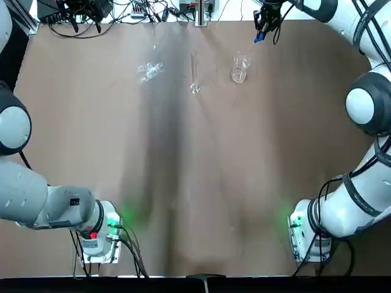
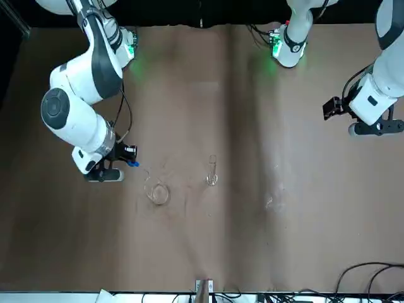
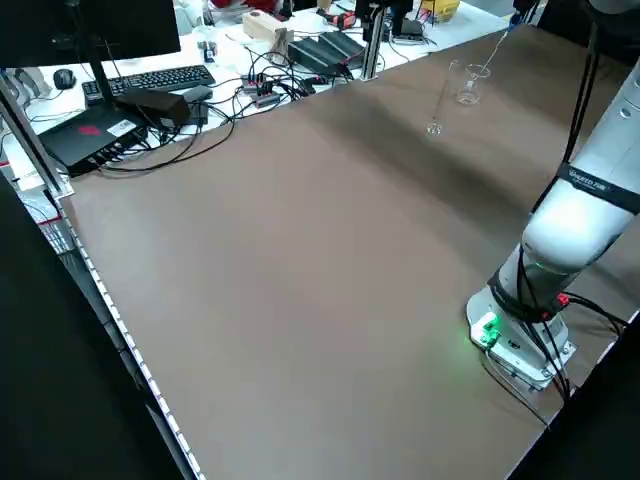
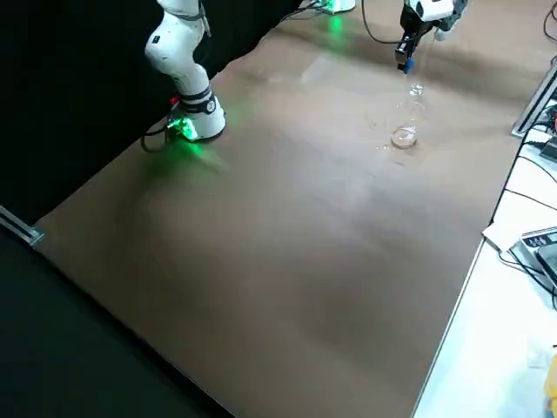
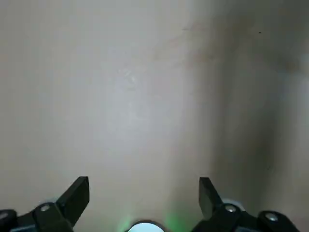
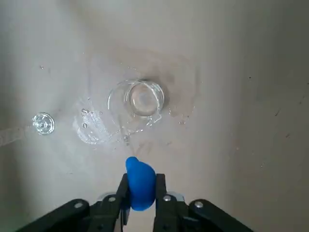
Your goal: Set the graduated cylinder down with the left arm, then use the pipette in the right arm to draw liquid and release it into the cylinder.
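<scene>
Right gripper [image 6: 140, 193] pinching the pipette [image 6: 140, 183], blue rubber bulb up, tube slanting down | hovering by glass beaker [image 1: 239, 68] | left gripper [image 5: 144, 193] spread wide, parked | slim cylinder [image 1: 195, 74] standing upright

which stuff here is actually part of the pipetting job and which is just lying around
Part of the job:
graduated cylinder
pipette, held in the right gripper
beaker
left gripper, open

Lying about:
irregular glass piece
keyboard
cables

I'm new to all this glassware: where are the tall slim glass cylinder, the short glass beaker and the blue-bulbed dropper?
graduated cylinder [image 1: 195, 88]: top view, flared foot.
beaker [image 6: 137, 99]: right wrist view, open mouth.
pipette [image 6: 140, 182]: right wrist view, blue bulb.
</scene>
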Action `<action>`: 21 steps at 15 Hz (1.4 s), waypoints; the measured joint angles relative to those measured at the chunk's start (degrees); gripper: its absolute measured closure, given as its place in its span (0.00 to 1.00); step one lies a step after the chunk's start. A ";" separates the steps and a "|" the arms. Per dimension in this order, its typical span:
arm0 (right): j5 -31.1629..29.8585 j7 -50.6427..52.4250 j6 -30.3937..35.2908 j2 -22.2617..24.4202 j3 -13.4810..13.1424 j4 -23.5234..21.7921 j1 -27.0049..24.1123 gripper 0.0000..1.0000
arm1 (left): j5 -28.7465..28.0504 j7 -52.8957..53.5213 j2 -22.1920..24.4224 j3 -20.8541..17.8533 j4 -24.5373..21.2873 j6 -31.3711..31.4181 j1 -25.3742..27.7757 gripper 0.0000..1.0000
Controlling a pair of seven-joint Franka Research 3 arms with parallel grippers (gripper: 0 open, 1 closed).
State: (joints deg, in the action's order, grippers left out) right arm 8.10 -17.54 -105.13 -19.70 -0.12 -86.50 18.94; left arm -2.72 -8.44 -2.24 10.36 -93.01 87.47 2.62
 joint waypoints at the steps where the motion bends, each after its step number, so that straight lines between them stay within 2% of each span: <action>1: 0.06 0.00 0.02 0.05 0.00 0.05 -0.21 0.76 | 0.00 0.15 -0.25 0.00 0.00 0.02 0.25 0.00; 10: 0.14 0.01 2.24 1.03 0.00 0.58 -0.97 0.76 | 0.00 0.50 -0.88 0.12 0.66 0.17 0.01 0.00; 21: 5.86 0.03 2.56 2.03 -0.01 2.13 -3.06 0.76 | 0.00 0.29 -0.83 1.15 0.90 0.17 0.46 0.00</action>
State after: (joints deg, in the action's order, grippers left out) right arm 13.96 -17.51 -102.57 -17.67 -0.13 -84.37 15.88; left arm -2.72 -8.15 -3.07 11.51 -92.11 87.64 3.08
